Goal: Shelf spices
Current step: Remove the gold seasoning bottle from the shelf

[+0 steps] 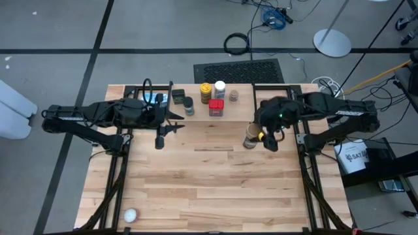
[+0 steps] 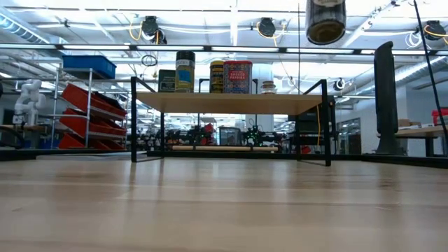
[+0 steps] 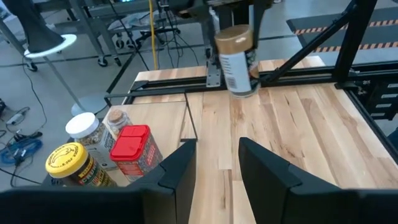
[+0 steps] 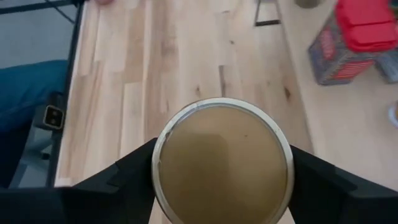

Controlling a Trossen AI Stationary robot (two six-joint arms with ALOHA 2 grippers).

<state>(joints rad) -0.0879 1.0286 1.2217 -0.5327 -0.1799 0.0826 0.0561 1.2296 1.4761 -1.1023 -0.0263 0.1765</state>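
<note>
Tan-lidded jar [image 4: 221, 160] is up in the air, clamped between the right gripper [image 1: 266, 138]'s two dark fingers [image 4: 134, 171], which press on opposite sides just below the lid. In the low view its base [image 2: 325, 21] hangs above the level of the shelf [image 2: 227, 102], off toward one end of the plank. From the left wrist view the jar [image 3: 237, 60] is upright, label facing out, clear of the wooden table [image 1: 215, 189].

Just beyond that gripper, on the plank, stands the red tin [image 1: 216, 106], and with it the yellow-lidded jar [image 1: 206, 91], the white-lidded jar [image 1: 219, 89], the small dark-lidded jar [image 1: 189, 106], the black square tin [image 1: 177, 97] and one more small jar [image 1: 234, 96] at the near end of the row.

Across the table, the left gripper [image 1: 160, 133] sits beside the shelf's other end, fingers [image 3: 267, 171] spread apart with nothing between them. Well away from both, a small white ball [image 1: 130, 215] lies near the table's front corner.
</note>
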